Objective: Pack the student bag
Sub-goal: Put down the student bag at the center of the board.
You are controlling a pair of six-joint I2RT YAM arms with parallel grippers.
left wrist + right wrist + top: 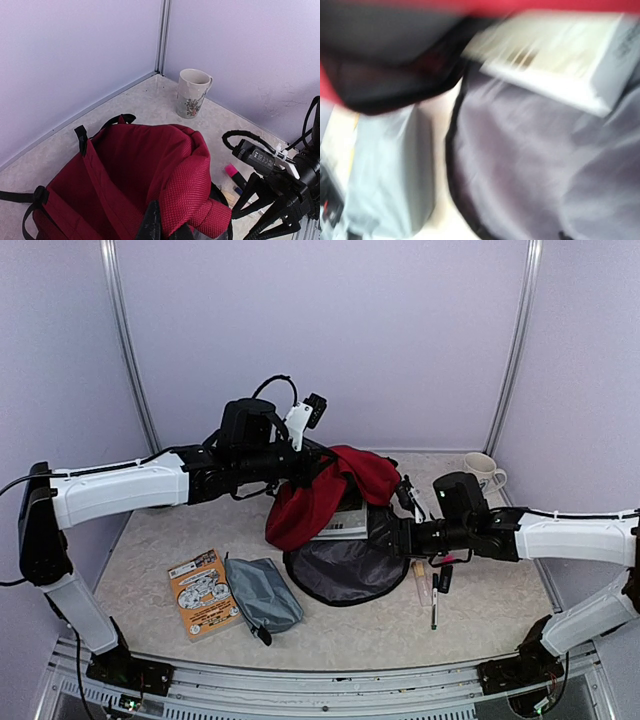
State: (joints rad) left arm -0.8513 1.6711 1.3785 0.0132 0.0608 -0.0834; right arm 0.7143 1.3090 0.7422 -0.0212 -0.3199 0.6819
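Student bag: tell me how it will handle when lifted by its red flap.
Probably floppy: the student bag drapes and folds where the left fingers pinch it. Likely to sag open, its grey lining spread flat. The book under the flap may slide out.

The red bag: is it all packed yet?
Not yet. A white book already sits in the bag opening. The left hand holds its red flap up. The orange booklet, grey pouch and pens lie outside.
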